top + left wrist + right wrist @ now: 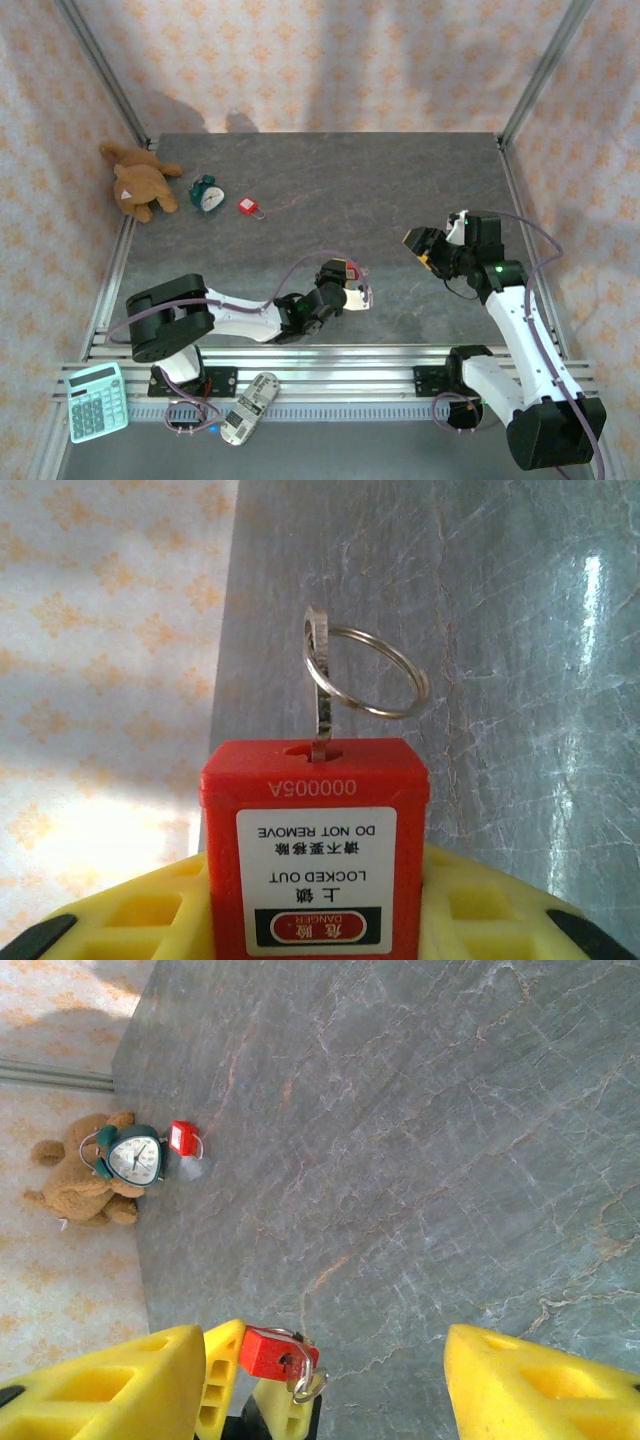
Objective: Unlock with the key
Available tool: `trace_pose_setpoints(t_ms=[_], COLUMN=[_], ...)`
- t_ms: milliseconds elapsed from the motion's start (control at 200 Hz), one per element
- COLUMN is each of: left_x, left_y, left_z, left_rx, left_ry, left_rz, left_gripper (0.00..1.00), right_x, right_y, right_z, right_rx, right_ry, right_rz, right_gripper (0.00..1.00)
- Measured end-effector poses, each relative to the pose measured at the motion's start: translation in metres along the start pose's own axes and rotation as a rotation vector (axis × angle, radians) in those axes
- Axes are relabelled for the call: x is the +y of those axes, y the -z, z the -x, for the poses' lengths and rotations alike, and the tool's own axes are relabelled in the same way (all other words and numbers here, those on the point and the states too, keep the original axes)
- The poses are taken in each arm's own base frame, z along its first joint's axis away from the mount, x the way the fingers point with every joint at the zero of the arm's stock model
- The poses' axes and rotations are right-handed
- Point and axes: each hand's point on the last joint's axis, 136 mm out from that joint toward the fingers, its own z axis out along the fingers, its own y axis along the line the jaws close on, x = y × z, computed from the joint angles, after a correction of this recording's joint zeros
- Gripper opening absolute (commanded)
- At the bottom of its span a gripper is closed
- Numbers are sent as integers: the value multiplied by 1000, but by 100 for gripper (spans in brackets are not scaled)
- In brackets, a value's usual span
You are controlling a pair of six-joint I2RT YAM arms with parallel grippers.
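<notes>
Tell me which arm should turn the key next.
Right. The left gripper is shut on the padlock, with the key standing in its slot; the right gripper is open, empty and pointed toward it.

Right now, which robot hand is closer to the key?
Left. The left gripper clamps the red padlock with the key in it; the right gripper hangs open, off to its right.

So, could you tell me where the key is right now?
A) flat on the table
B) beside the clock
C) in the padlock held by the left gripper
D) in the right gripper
C: the key stands in the slot of the padlock clamped in the left gripper.
</notes>
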Motion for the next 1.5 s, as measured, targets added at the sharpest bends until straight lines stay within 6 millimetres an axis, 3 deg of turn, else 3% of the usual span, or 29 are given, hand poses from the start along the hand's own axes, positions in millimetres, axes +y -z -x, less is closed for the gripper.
trace_pose_setpoints(t_ms=[475, 1006, 1356, 1502], left_x=[-29, -32, -42, -41], left_y=[-6, -7, -31, -42], left_z=[-15, -19, -43, -40], left_rx=[61, 84, 160, 171], left_ry=[25, 90, 123, 108], left_rz=[-266, -436, -506, -520], left_gripper=[38, 37, 38, 38], right_x=[-4, -7, -6, -8], right_y=[-2, -3, 3, 3], right_z=[-2, -5, -4, -4], right_rx=[7, 9, -23, -26], right_ry=[-6, -6, 7, 8], right_rz=[-6, -4, -6, -13], right_gripper=[63, 62, 62, 62])
